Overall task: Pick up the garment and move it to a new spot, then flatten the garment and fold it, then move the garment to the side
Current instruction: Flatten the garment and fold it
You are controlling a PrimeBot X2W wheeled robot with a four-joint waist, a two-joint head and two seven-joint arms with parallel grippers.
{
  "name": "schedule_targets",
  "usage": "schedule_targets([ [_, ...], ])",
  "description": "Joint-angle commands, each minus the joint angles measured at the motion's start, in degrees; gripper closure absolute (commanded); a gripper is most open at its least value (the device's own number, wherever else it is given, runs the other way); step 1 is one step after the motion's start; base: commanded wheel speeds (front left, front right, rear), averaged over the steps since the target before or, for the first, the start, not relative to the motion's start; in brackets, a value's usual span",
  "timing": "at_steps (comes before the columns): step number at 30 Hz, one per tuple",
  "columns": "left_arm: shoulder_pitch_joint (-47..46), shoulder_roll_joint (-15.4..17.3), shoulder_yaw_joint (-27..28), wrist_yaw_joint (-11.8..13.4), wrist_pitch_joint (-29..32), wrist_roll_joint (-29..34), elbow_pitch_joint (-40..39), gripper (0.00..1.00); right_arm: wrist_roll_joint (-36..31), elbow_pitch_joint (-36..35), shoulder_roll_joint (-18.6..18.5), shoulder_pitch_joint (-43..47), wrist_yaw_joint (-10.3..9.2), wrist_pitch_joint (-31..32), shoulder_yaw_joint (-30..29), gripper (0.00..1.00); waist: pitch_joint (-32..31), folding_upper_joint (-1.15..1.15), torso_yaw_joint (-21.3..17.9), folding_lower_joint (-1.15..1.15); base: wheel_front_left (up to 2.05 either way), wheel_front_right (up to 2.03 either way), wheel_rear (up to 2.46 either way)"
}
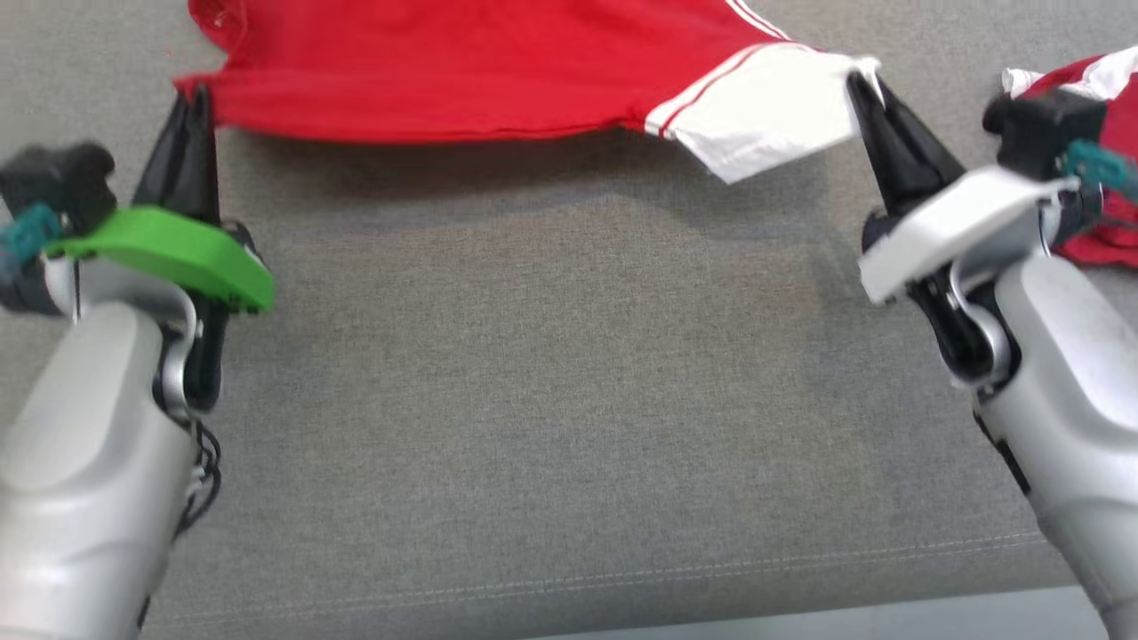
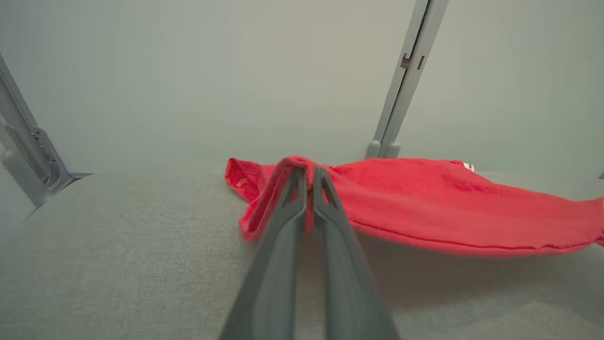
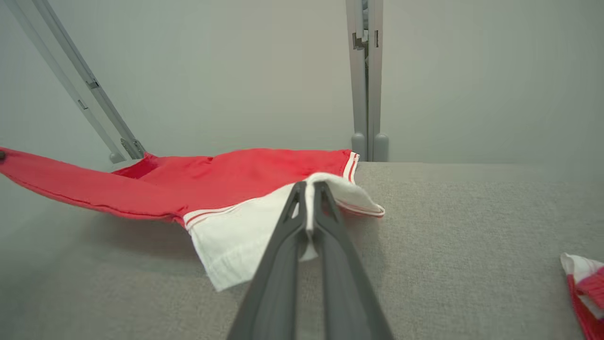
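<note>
My left end effector [image 1: 191, 102] is pinched tight on the red corner of the garment [image 1: 462, 71], with a fold of cloth squeezed between the two dark fingers. My right end effector [image 1: 862, 84] is clamped just as narrowly on the white end, and a strip of white cloth shows between its fingers [image 3: 330, 222].

The garment hangs between my two grips at the far side of the worktop [image 1: 551, 373]. Its long axis runs from my left to my right, across my front. The near edge is lifted clear of the surface and sags slightly in the middle, with a soft shadow under it. The far part appears to rest on the worktop.

The cloth is a soft red knit with a stitched hem. The right end is a white panel with thin red stripes. The worktop is covered in grey woven fabric with a stitched seam near my side. A second red-and-white cloth [image 1: 1102, 231] lies crumpled at my far right.
</note>
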Motion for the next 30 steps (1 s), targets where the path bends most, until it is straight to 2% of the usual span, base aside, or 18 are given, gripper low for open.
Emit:
schedule_targets([
  [1, 5.17, 0.89, 0.41, 1.30, -0.39, -0.77, -2.58, 1.00, 0.43, -3.77, -1.01, 6.00, -0.01, 0.76, -2.02, 1.00, -2.77, 0.00, 0.65, 0.01, 0.00, 0.00, 0.00],
  [3, 11.11, 1.20, 0.67, 2.84, -0.29, -1.73, -6.08, 1.00, 0.86, -8.25, -1.00, 13.21, -0.01, 2.05, -5.20, 1.00, -3.70, 0.00, 0.64, 0.01, 0.00, 0.00, 0.00],
  [7, 21.46, 1.42, 1.26, 6.02, 0.21, -3.82, -12.34, 1.00, 0.65, -15.98, 1.39, 26.27, -0.01, 5.36, -12.94, 1.00, -5.35, 0.00, 0.92, 0.01, 0.00, 0.00, 0.00],
  [11, 30.35, 1.15, 1.71, 8.74, 0.25, -5.58, -17.16, 1.00, -0.82, -22.51, 5.92, 37.30, -0.01, 9.34, -19.98, 1.00, -7.08, 0.00, 0.77, 0.01, 0.00, 0.00, 0.00],
  [12, 33.93, 0.80, 1.68, 9.66, 0.14, -6.11, -19.00, 1.00, -1.60, -25.06, 8.31, 41.77, -0.01, 11.20, -22.62, 1.00, -7.92, 0.00, 0.68, 0.01, 0.00, 0.00, 0.00],
  [14, 37.11, 1.15, 1.57, 10.56, 0.04, -5.88, -20.36, 1.00, -2.25, -27.53, 10.64, 45.57, -0.01, 13.14, -24.16, 1.00, -8.72, 0.00, 0.48, 0.01, 0.00, 0.00, 0.00],
  [19, 43.02, 1.01, 1.61, 12.03, 0.01, -6.57, -23.44, 1.00, -3.21, -32.18, 13.14, 51.63, -0.01, 16.59, -25.96, 1.00, -10.29, 0.00, 0.04, 0.01, 0.00, 0.00, 0.00],
  [25, 50.14, 1.96, 0.97, 14.33, 0.31, -6.73, -26.68, 1.00, -4.77, -36.10, 15.03, 57.42, -0.01, 20.09, -27.94, 1.00, -12.04, 0.00, -0.34, 0.01, 0.00, 0.00, 0.00],
  [30, 53.87, 2.23, 0.36, 15.16, 0.51, -7.12, -27.98, 1.00, -4.41, -37.08, 16.09, 61.46, -0.01, 22.14, -28.28, 1.00, -12.91, 0.00, -0.27, 0.01, 0.00, 0.00, 0.00],
])
